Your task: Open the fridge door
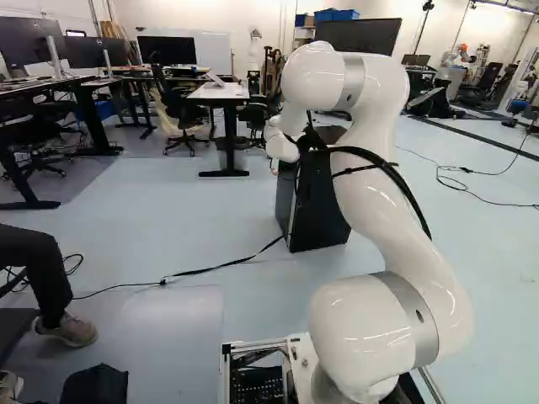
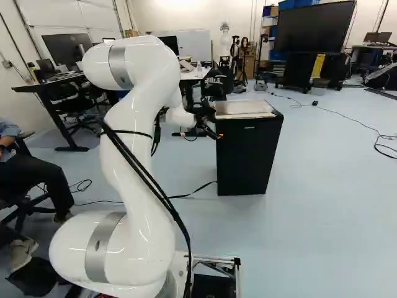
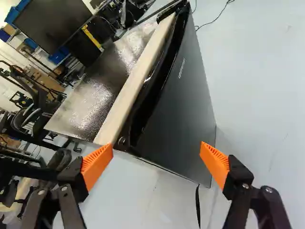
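The jaws stand wide apart with nothing pinched in them, and in the wrist view their orange pads have a broad gap between them. Ahead of that gap is the black fridge, its lower part showing between the fingers; one pad overlaps the end of the pale strip that runs along the front edge of the fridge's top, though whether it touches there I cannot tell. The fridge door looks closed, a flat dark panel with a glossy, curved upper edge, and beside the strip the top surface is shiny and textured. In the right base view the jaws are at the fridge's left upper corner; in the left base view the white arm covers part of the fridge. The fridge stands directly on the pale blue-grey floor, and a dark cord runs along the floor towards its base. Farther back are a white-topped desk with an office chair beside it, a whiteboard near the back wall, and, at the right of the right base view, a large dark screen
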